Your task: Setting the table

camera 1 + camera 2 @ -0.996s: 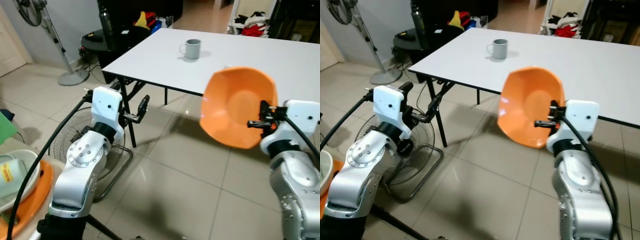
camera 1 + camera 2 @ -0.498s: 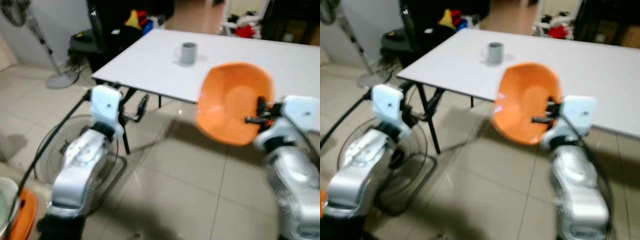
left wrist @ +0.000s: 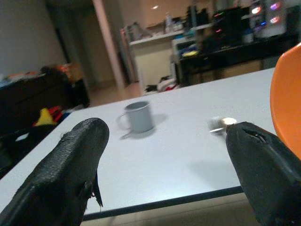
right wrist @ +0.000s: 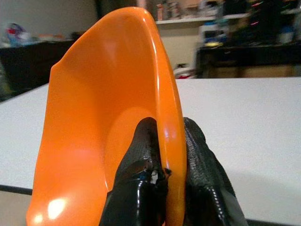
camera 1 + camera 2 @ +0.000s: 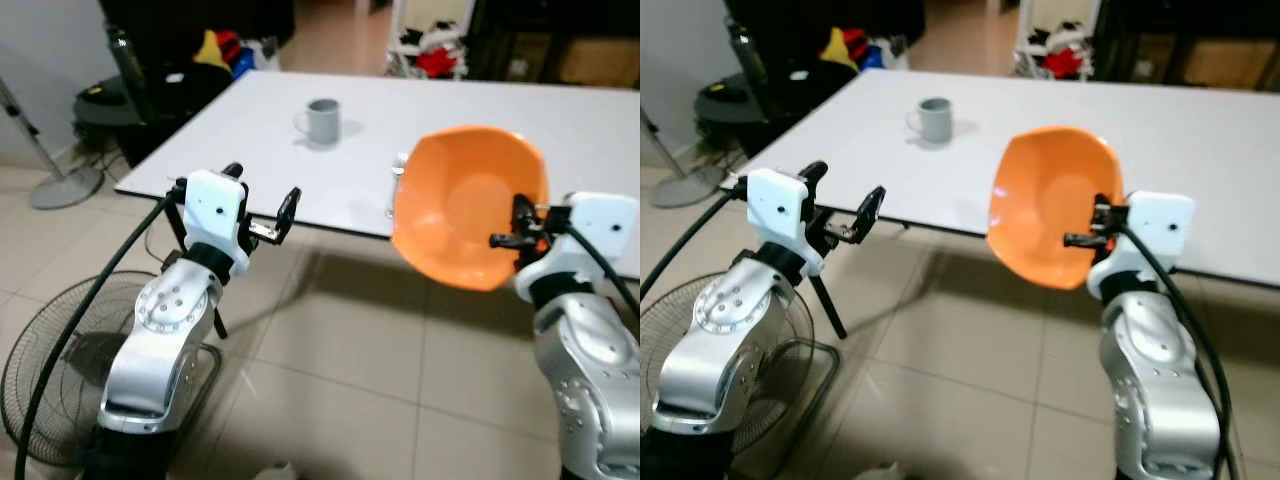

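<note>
From the head views, the right tool (image 5: 520, 228) pinches an orange bowl (image 5: 465, 205) by its rim, tilted before the white counter (image 5: 560, 120). A grey mug (image 5: 322, 121) stands further back; a floor fan (image 5: 40, 370) sits low left. In the left wrist view, the left tool (image 3: 164, 174) is spread, empty, facing the mug.

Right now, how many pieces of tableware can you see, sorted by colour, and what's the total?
Orange: 1, the bowl, clamped by its rim in the right gripper, held tilted in front of the white table.
Grey: 1, the mug, standing on the table.
Silver: at least 1, the cutlery, lying on the table.
Total: at least 3.
The left gripper is open and holds nothing.
</note>
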Robot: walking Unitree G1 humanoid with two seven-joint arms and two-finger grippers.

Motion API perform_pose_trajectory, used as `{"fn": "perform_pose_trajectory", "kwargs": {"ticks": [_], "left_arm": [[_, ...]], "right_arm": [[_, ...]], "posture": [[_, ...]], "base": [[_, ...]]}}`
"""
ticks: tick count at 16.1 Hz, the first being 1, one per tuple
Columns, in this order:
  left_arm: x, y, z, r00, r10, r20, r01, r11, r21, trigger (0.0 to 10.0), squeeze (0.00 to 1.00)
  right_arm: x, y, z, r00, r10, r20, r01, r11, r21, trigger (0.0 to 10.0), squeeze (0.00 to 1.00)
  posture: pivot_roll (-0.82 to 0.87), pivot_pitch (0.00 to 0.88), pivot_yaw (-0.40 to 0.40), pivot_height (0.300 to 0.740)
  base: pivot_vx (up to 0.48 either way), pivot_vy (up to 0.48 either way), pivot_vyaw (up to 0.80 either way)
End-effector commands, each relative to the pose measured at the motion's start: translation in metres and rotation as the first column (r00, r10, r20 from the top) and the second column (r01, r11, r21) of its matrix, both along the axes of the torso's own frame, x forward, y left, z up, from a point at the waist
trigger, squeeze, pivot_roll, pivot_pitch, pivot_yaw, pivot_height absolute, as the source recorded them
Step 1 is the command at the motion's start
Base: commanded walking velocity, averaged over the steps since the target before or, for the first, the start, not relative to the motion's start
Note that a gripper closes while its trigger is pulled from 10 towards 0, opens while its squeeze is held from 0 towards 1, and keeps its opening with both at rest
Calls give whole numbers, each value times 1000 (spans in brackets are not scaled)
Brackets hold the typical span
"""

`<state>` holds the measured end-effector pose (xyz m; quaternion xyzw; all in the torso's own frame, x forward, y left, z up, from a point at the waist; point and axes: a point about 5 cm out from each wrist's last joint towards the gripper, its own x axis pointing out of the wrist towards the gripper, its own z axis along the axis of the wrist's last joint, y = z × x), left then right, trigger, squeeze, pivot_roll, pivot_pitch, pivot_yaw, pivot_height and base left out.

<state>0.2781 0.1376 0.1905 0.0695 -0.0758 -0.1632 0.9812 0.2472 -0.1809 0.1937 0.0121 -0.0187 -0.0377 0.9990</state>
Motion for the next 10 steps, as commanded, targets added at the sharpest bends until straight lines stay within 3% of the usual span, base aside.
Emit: {"fn": "perform_pose_trajectory", "kwargs": {"ticks": [1,10], "left_arm": [[2,5,0,1000,20,-3,-20,1000,7,10000,231],[0,6,-1,1000,25,-9,-25,1000,3,10000,231]], "right_arm": [[1,9,8,998,60,35,-61,998,15,10000,0],[4,12,4,992,122,-16,-121,990,70,10000,0]], "posture": [[56,0,65,740],[59,0,53,740]], "base": [[345,0,0],[348,0,0]]}}
